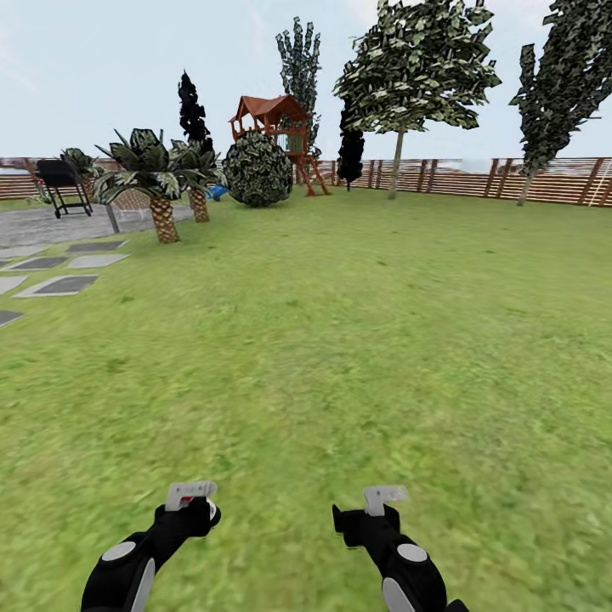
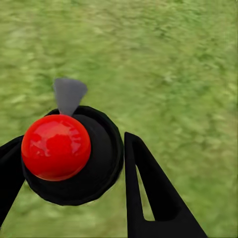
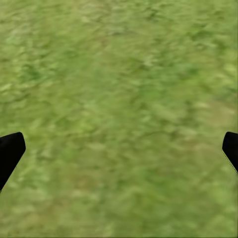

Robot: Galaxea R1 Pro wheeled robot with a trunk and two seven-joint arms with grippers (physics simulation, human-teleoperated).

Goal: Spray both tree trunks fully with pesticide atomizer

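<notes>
Both arms sit low in front of us in the head view, bent in at the elbows, wrists pointed down at the grass [image 1: 340,357]. Two arms, two hands, nothing fancy.

The left hand [image 1: 197,510] is pinching the spray bottle [image 2: 74,158]. From the left wrist camera we're looking at it end-on: a round black body, a shiny red ball on top, and a little grey wedge sticking out. The two black fingers [image 2: 148,198] sit against it on either side.

The right hand [image 1: 367,514] is spread wide. In its wrist camera the two fingertips [image 3: 10,151] are way out at the edges, with just lawn between them.

Everything else is well off, over by the wooden fence [image 1: 476,178]:
- two tall leafy trees with bare trunks, one near the middle [image 1: 396,161] and one at the right [image 1: 544,102]
- a third tall tree [image 1: 297,59] behind the playhouse [image 1: 276,123], plus two very dark narrow ones
- two palms close together, [image 1: 157,183] and [image 1: 198,183]; there may be a third further left, we can't tell
- one round bush [image 1: 257,170]
- one black cart [image 1: 61,183] on the paved bit
- roughly five grey stepping stones [image 1: 64,285] at the left edge of the lawn
</notes>
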